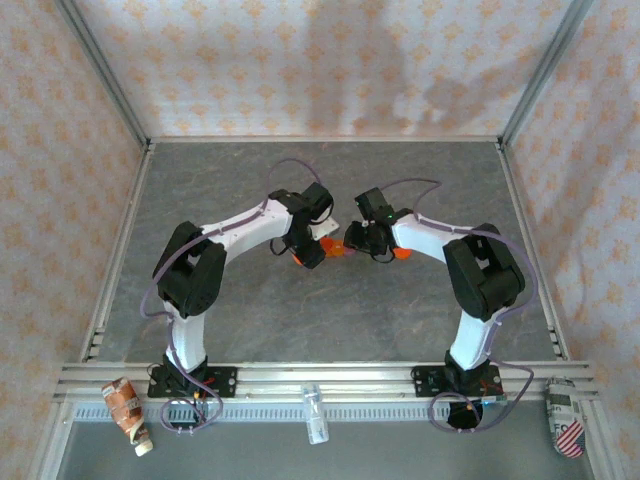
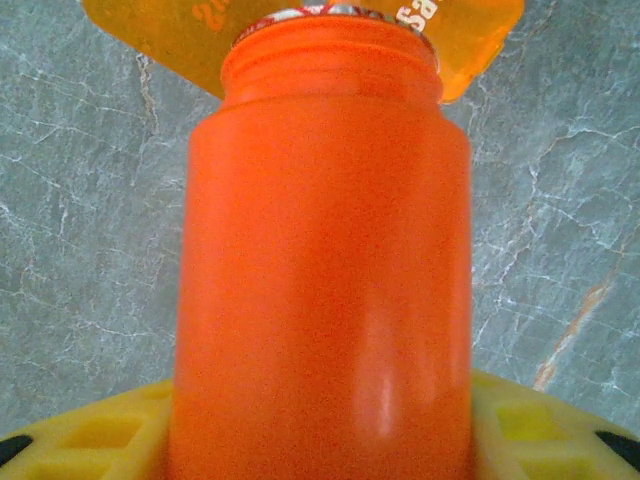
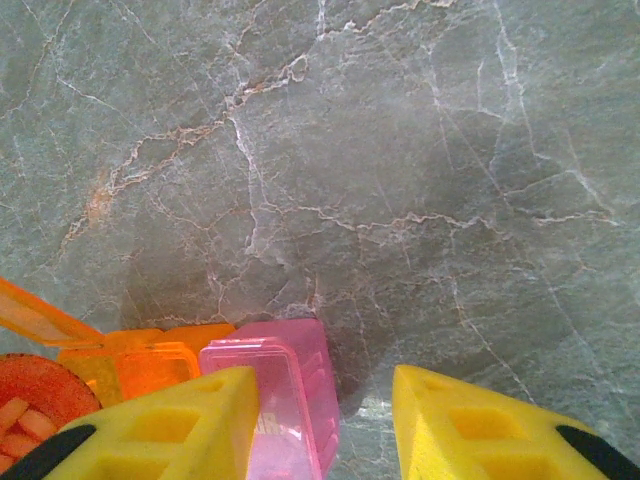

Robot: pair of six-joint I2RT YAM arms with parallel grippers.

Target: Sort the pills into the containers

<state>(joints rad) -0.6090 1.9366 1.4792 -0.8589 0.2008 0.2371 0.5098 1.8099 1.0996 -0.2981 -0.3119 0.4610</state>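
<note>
- Grey marbled worktop (image 1: 250, 310) from above: the left claw (image 1: 306, 248) and the right claw (image 1: 362, 238) meet at its middle, with the containers (image 1: 338, 249) between them.
- Left wrist: the claw grips an uncapped orange bottle (image 2: 320, 280).
- Right wrist: the claw stands open. The pink compartment (image 3: 290, 380) lies partly behind one finger, joined to the orange compartment (image 3: 150, 365).

Cropped white "Sa" on orange container lid (image 2: 478, 45)
</note>
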